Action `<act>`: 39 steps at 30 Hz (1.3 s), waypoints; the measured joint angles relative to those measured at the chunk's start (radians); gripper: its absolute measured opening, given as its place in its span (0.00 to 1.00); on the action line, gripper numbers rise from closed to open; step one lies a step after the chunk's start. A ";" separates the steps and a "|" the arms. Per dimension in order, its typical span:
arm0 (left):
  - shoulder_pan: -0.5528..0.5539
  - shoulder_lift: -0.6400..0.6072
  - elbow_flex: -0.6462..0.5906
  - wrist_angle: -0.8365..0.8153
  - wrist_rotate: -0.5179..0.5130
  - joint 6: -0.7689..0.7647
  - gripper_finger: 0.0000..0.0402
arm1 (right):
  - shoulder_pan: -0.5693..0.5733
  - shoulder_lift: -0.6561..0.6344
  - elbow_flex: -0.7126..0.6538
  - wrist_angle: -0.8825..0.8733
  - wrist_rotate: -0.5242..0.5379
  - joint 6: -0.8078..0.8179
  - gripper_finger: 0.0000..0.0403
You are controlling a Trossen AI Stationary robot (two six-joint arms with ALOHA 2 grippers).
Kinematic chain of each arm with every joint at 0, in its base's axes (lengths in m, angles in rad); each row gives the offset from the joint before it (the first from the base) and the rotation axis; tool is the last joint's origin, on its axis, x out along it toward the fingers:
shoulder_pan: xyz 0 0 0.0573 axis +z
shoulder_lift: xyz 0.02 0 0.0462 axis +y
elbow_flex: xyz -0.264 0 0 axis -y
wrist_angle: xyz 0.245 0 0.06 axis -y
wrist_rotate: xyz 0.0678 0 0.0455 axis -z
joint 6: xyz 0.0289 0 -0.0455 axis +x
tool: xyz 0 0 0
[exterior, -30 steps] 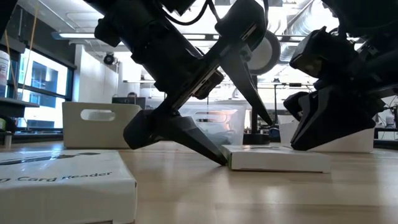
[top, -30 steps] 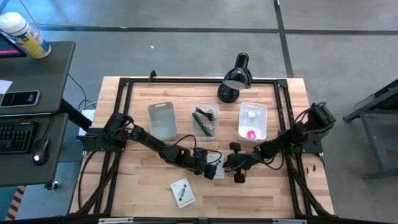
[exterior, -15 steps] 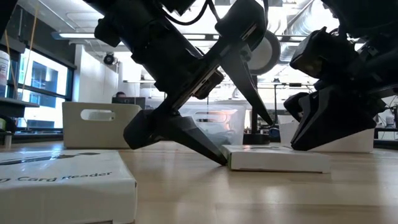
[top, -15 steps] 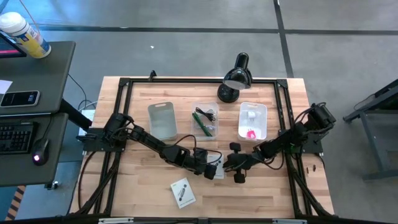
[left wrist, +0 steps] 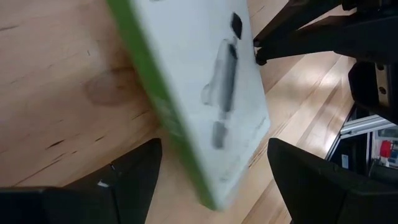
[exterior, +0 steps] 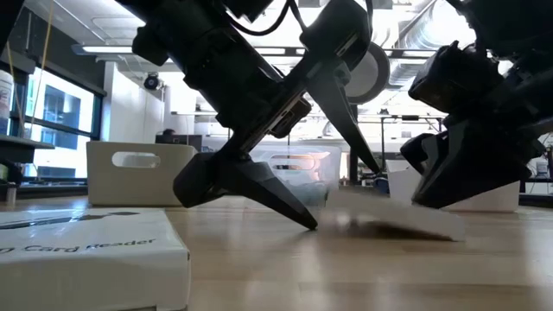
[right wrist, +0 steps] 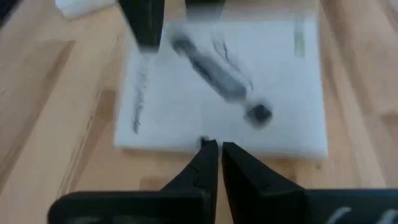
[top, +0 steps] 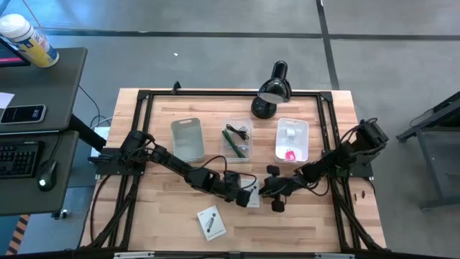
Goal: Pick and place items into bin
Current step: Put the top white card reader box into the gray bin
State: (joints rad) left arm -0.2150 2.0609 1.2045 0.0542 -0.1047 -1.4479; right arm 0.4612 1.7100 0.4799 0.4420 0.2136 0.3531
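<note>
Left gripper (top: 243, 194): mid-desk, fingers (left wrist: 134, 171) spread wide, straddling white card box (left wrist: 199, 93) with green edge and black printed part; no grip visible. Right gripper (top: 267, 190): just beside, facing left gripper from opposite side, fingers (right wrist: 208, 163) pressed nearly together, tips at edge of same white card box, nothing clamped between them. White card box: between the two grippers on wooden desk (top: 309, 223), blurred in low view, one end apparently raised off the surface. Second white card box (top: 210, 222): nearer front edge of desk, apart from both grippers, flat, lettering "Card Reader" on its top in low view. Three bins in a row farther back: left bin (top: 187, 139), pale, contents not discernible; middle bin (top: 237, 140), clear, containing green pen-like stick (top: 233, 142) and black cable (top: 237, 131); right bin (top: 292, 139), white, containing pink piece (top: 290, 154) and white block (top: 289, 132). Black desk lamp (top: 272, 90): behind bins, at back edge of desk. Side desk at left of high view: keyboard (top: 18, 159), mouse (top: 47, 175), white bottle (top: 27, 39).
</note>
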 joint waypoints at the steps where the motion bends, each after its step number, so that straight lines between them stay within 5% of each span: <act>1: 0.000 0.000 0.000 0.000 0.000 0.000 0.70 | 0.000 0.000 -0.003 -0.006 -0.005 0.000 0.04; 39: 0.006 0.000 0.001 -0.004 -0.001 -0.015 0.70 | 0.011 -0.110 -0.006 0.012 0.053 -0.040 0.04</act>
State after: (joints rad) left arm -0.2089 2.0609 1.2053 0.0498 -0.1055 -1.4631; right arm 0.4721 1.6001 0.4740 0.4542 0.2670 0.3126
